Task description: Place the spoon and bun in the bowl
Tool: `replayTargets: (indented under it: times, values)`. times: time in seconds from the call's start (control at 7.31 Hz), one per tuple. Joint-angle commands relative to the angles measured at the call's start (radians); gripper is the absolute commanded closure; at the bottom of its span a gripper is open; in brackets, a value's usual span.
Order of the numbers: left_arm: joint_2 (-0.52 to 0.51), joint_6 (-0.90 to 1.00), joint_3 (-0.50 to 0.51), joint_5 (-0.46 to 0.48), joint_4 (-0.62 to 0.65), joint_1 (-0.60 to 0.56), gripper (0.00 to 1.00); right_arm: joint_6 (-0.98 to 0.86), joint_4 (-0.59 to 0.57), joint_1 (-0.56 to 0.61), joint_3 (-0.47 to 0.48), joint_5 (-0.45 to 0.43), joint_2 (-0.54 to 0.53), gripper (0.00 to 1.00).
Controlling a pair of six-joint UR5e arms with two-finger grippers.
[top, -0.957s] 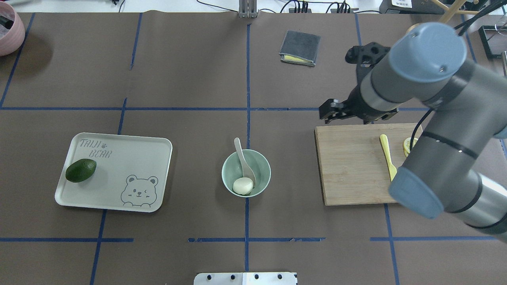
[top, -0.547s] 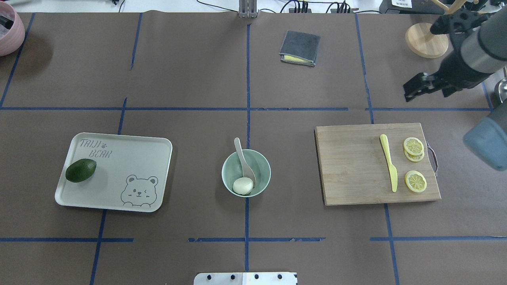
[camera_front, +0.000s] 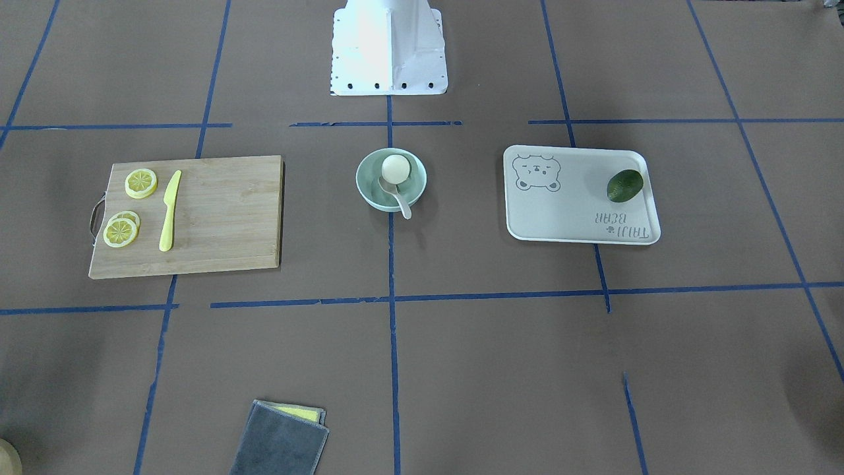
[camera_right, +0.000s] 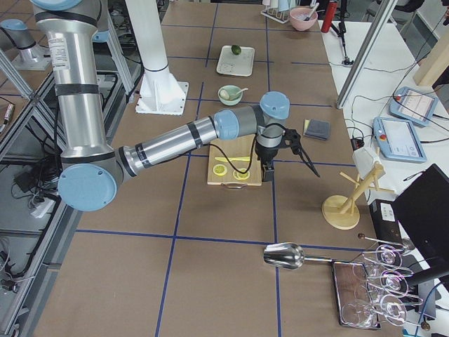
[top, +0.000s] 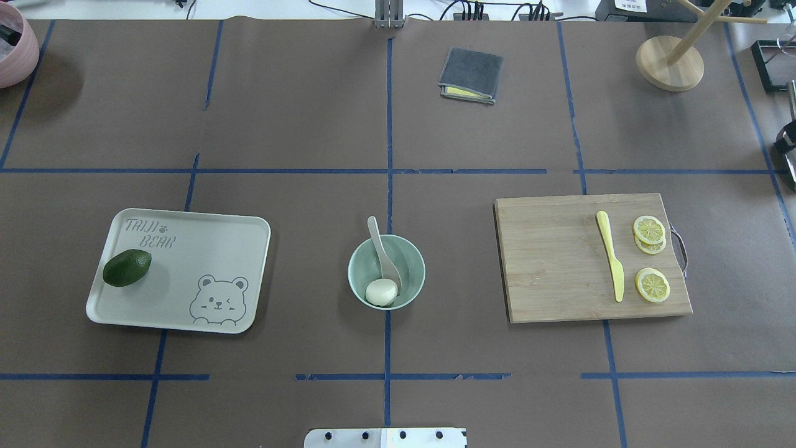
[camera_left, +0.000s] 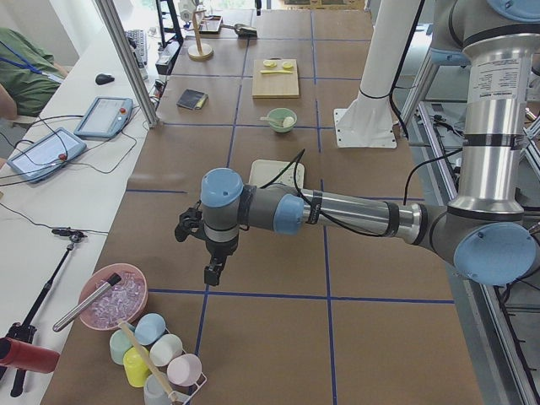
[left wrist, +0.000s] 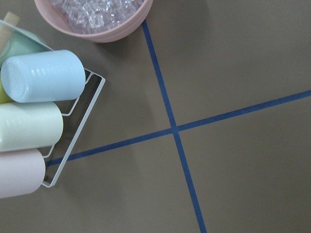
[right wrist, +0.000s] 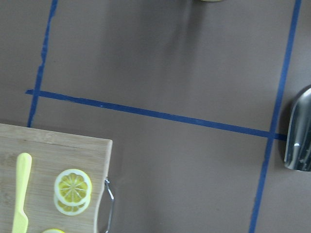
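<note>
The pale mint-green bowl point(top: 356, 274) stands at the table's middle. The white bun point(top: 381, 292) lies inside it at the near side. The off-white spoon point(top: 380, 246) rests in the bowl with its handle over the far rim. The front-facing view shows the same bowl point(camera_front: 364, 179), bun point(camera_front: 394, 168) and spoon point(camera_front: 399, 201). My left gripper point(camera_left: 211, 274) shows only in the exterior left view, far from the bowl near a pink bowl. My right gripper point(camera_right: 266, 172) shows only in the exterior right view, beyond the cutting board. I cannot tell whether either is open or shut.
A bear-print tray point(top: 205, 249) with an avocado point(top: 127, 267) lies left of the bowl. A cutting board point(top: 553, 261) holds a yellow knife point(top: 610, 255) and lemon slices point(top: 652, 285). Also there: a grey cloth point(top: 471, 74), a wooden stand point(top: 670, 62), a cup rack point(left wrist: 34, 111), a metal scoop point(right wrist: 299, 131).
My right arm has swung away to the right and left the overhead view, uncovering the cutting board. The bowl, bun and spoon have not moved.
</note>
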Motion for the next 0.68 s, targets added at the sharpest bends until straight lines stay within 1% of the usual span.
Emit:
replayTargets:
  times: [0.0,0.27,0.55]
  values:
    - [0.031,0.012,0.016,-0.054,0.05,-0.014,0.0,-0.204,0.002,0.13,-0.149,0.088,-0.012,0.0]
    - [0.048,0.011,0.016,-0.066,0.047,-0.014,0.0,-0.24,0.002,0.178,-0.217,0.093,-0.013,0.0]
    - [0.048,0.011,0.016,-0.066,0.048,-0.014,0.0,-0.242,0.005,0.192,-0.225,0.084,-0.012,0.0]
